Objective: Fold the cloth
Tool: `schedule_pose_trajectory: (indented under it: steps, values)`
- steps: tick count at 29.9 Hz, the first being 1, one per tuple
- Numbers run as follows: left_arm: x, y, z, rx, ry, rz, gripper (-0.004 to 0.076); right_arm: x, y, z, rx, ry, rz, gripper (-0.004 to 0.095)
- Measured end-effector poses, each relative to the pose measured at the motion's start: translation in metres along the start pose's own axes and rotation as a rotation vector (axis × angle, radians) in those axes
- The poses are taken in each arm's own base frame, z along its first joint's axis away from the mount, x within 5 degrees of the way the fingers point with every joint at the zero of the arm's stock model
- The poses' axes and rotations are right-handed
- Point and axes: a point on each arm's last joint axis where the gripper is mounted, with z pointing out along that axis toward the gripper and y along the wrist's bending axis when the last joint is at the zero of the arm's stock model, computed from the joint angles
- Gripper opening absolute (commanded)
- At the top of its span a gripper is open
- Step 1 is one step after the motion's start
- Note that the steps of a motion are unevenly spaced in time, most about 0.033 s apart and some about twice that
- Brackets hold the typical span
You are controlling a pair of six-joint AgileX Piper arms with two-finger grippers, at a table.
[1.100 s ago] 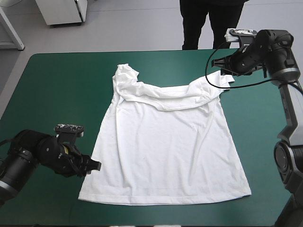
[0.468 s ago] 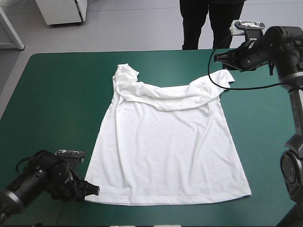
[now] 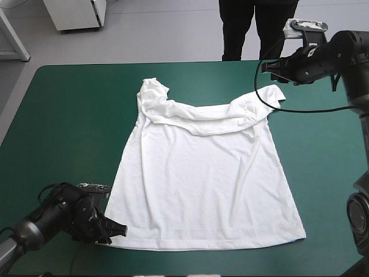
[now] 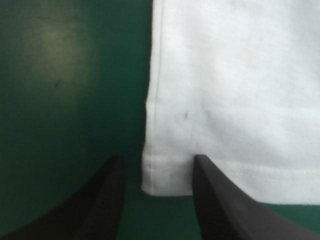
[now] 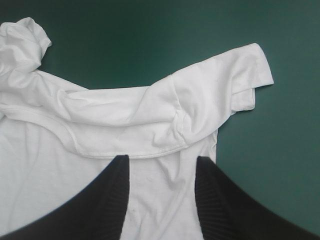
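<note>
Surface, high view: A teal-green counter (image 3: 69, 115) carries the white T-shirt (image 3: 202, 173), spread flat near its middle. The hem lies toward the near edge and the neckline is rumpled and turned over toward the far edge.
Left hand, high view: The left hand (image 3: 118, 229) sits low at the near-left hem corner (image 3: 106, 242). Whether it touches the fabric cannot be told here.
Right hand, high view: The right hand (image 3: 266, 68) hangs above the far-right sleeve (image 3: 271, 95), apart from it.
Left wrist view: The black fingers (image 4: 112, 195) stand apart with the hem corner lying between them. Nothing is gripped.
Right wrist view: The fingers are spread and empty, poised over the shoulder just beside the doubled-over sleeve.
Risk, near corner: If the left hand slides in flat, it may push the corner ahead of it and bunch the hem. It may also pinch only the upper layer, leaving the lower one behind on the counter.
Risk, far corner: The turned-over neckline and folded sleeve offer several layers, so a grasp here could catch a loose flap instead of the shoulder.
Risk, lift: With one hand low and the other raised, an uneven pull would probably skew the fold.
</note>
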Motion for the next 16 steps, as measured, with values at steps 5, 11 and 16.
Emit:
schedule_pose_trajectory:
  steps: [5,11,16]
  values:
    - [-0.004,-0.004,0.007,0.001,0.039,-0.003,0.0167,0.007,0.005,-0.026,-0.004,-0.037,-0.007,0.0401]
    - [-0.003,-0.006,0.011,0.018,0.055,0.001,-0.0024,0.053,0.008,-0.057,-0.005,0.007,0.006,0.0401]
    - [-0.002,-0.006,0.013,0.025,0.051,0.003,-0.0022,0.117,0.006,-0.071,0.001,0.092,0.021,0.0402]
